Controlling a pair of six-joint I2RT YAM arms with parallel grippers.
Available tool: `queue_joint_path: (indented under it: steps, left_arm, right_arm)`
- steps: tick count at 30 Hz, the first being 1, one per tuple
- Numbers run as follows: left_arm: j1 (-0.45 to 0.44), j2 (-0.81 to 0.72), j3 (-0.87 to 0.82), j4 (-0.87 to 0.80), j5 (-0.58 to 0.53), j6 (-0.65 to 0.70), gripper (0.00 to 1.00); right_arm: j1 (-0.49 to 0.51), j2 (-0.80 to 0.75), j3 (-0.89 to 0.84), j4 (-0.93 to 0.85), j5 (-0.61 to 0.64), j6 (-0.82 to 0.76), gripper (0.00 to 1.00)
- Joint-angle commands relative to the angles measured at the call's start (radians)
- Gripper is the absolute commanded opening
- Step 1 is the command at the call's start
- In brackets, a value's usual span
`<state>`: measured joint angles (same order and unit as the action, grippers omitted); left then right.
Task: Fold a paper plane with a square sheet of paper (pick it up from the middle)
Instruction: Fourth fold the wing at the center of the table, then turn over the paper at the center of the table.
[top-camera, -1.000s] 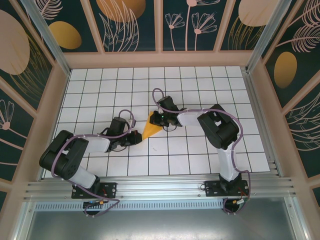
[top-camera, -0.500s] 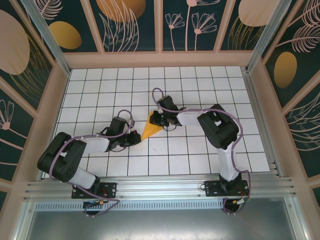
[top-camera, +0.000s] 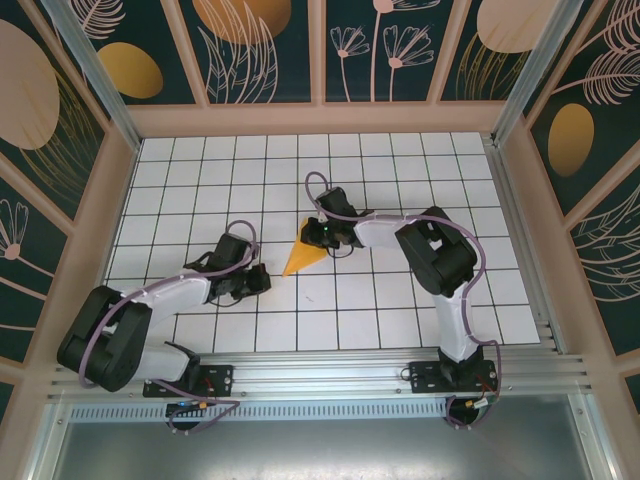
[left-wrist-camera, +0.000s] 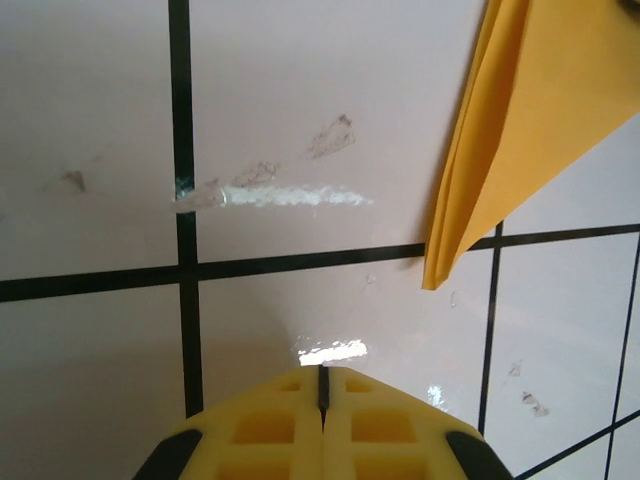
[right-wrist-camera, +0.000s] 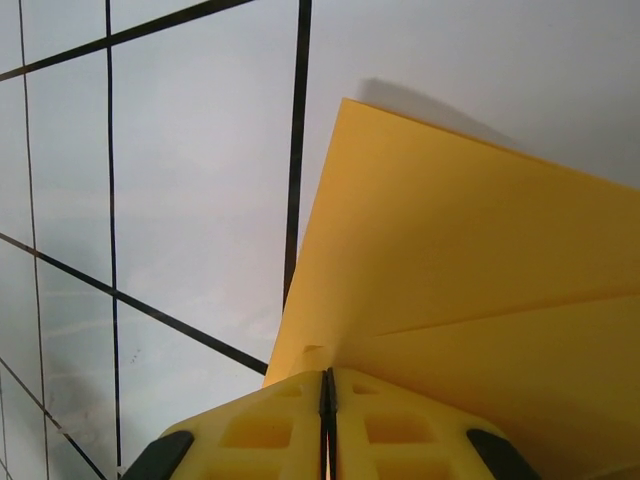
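The square sheet of paper (top-camera: 302, 256) lies folded into a narrow orange-yellow wedge on the white tiles, its point toward the near left. My right gripper (top-camera: 313, 233) sits at the wedge's wide far end. In the right wrist view its jaws (right-wrist-camera: 327, 378) are slightly open at the edge of the paper (right-wrist-camera: 470, 270), where a crease runs off to the right. My left gripper (top-camera: 262, 279) rests low on the tiles, just left of the point and apart from it. Seen from the left wrist, the left gripper (left-wrist-camera: 322, 375) is shut and empty, with the paper (left-wrist-camera: 530, 120) at upper right.
The tiled floor (top-camera: 400, 300) is fenced by a wooden frame (top-camera: 320, 118) at the back and both sides. A metal rail (top-camera: 320, 372) with the arm bases runs along the near edge. Scuff marks (left-wrist-camera: 270, 192) show on the tile ahead of the left gripper.
My left arm has drawn back to the left, taking its shut gripper off the paper's point. The right gripper has stayed at the paper's far end.
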<state>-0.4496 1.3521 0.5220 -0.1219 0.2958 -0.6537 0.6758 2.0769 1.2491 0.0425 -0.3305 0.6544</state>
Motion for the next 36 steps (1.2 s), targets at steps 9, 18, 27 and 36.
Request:
queue_joint_path:
  steps: [9, 18, 27, 36]
  left_arm:
    - [0.007, 0.119, 0.202, 0.061, -0.020, 0.067, 0.12]
    - [0.010, 0.298, 0.284, 0.128, 0.019, 0.094, 0.26]
    - [0.009, 0.401, 0.353, 0.115, 0.042, 0.115, 0.42]
    - [0.009, 0.420, 0.372, 0.098, 0.079, 0.136, 0.47]
  right_arm:
    - [-0.010, -0.215, -0.039, -0.082, 0.127, -0.061, 0.23]
    - [-0.062, -0.453, -0.376, 0.057, 0.159, 0.065, 0.33]
    - [-0.050, -0.423, -0.442, 0.141, 0.100, 0.125, 0.37]
    - [-0.016, -0.319, -0.361, 0.138, 0.081, 0.129, 0.40]
